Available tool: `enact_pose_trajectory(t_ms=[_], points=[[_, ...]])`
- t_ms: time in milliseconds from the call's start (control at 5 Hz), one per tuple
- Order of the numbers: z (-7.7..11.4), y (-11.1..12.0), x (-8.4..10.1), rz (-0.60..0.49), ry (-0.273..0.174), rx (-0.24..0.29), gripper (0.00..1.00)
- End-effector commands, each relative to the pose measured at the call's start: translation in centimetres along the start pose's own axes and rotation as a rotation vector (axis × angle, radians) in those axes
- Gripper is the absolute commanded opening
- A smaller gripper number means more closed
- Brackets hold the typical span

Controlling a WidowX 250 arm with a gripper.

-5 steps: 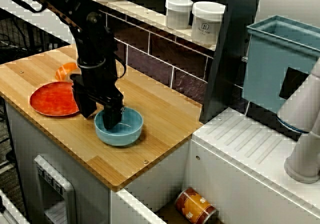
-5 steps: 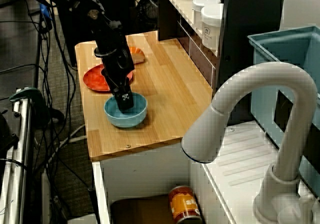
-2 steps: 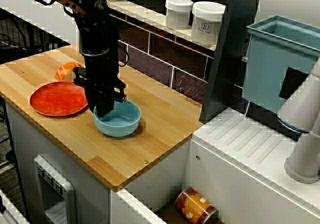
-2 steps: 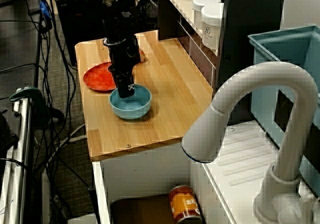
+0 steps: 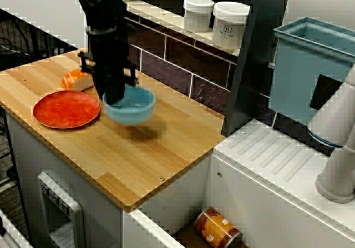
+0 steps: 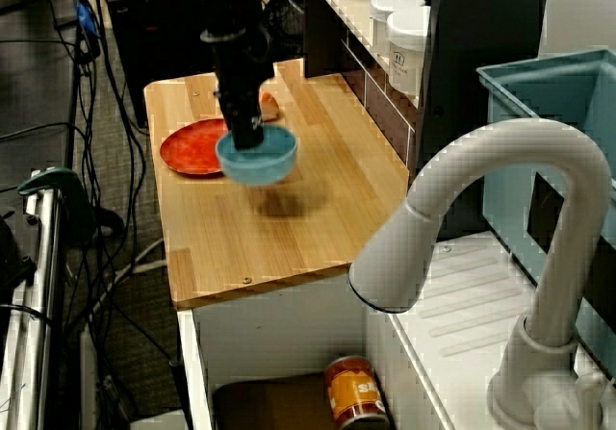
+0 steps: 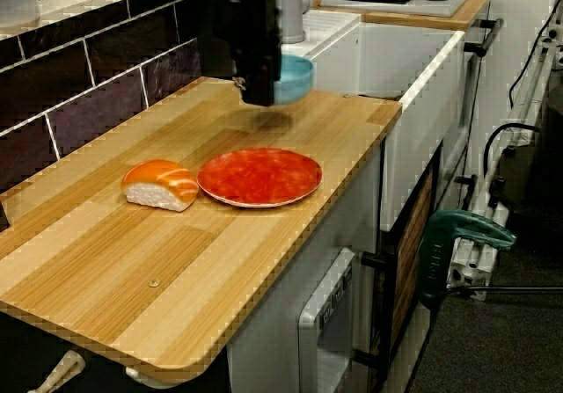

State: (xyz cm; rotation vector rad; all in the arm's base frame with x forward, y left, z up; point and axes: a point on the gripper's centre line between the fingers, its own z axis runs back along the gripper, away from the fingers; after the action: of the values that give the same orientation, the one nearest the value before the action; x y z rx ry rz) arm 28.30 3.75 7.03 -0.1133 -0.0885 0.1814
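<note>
A blue bowl (image 5: 134, 106) is held by the gripper (image 5: 114, 96), whose fingers are clamped on the rim at the side that faces the red plate (image 5: 64, 109). The bowl is carried clear of the wooden countertop (image 5: 166, 148), roughly level, and its shadow is seen on the wood just beneath it. In the view along the counter, the plate is seen flat on the wood, nearer the front edge than the bowl. A piece of salmon nigiri (image 7: 160, 185) is laid just beside the plate, apart from the bowl. Two white jars (image 5: 230, 25) are kept on the ledge above the tiled wall. A can (image 5: 217, 228) is seen lying on its side in the opening below the counter.
</note>
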Motion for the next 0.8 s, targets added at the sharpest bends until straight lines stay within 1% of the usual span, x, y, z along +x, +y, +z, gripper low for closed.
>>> enact_pose_trajectory(t_ms=[0,200,400,600], points=[[2.5,1.7,3.2,0.026,-0.123,-0.037,0.0],[1.5,2.4,4.4,0.023,-0.159,-0.031,0.0],[0.8,3.2,5.2,0.019,-0.165,-0.031,0.0],[0.3,3.3,5.4,0.002,-0.159,-0.016,0.0]])
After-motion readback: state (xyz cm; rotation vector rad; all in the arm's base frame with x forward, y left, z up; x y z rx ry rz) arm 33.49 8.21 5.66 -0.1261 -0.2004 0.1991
